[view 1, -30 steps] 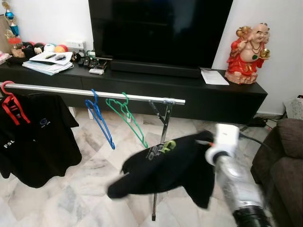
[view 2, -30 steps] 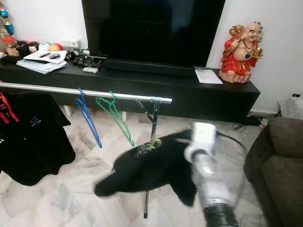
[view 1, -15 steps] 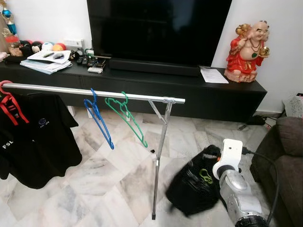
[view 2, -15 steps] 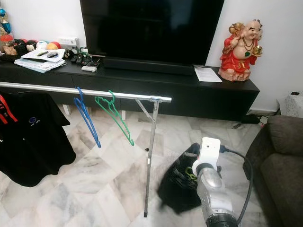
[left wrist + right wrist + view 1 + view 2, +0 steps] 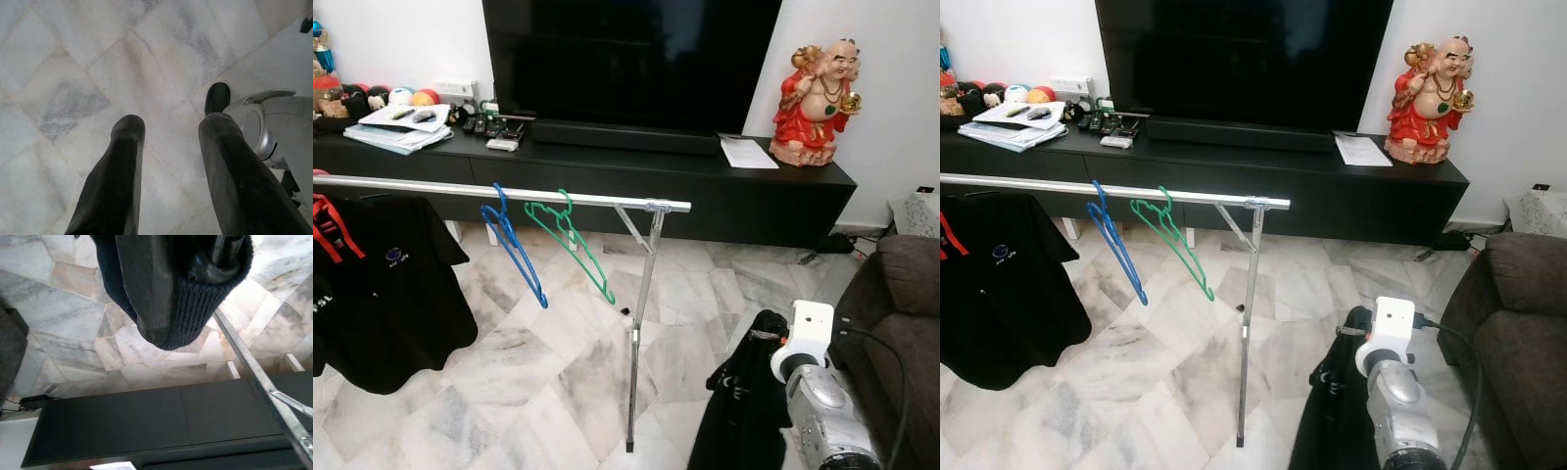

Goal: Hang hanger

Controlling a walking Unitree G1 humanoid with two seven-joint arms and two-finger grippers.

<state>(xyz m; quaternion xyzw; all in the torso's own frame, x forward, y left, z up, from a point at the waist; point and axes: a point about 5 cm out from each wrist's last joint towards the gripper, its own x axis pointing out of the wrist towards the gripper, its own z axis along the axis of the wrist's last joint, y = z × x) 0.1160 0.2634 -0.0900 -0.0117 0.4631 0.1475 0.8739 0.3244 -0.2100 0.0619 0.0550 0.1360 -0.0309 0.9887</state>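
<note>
Right hand clamped on dark shirt, hanging below it; left hand open, empty.

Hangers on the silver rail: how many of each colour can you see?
Blue hanger: 1
Green hanger: 1
Red hanger, inside the black shirt: 1
Total: 3

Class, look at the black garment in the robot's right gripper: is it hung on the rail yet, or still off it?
Still off. The black garment dangles from the right gripper near the floor, below and apart from the rail.
</note>
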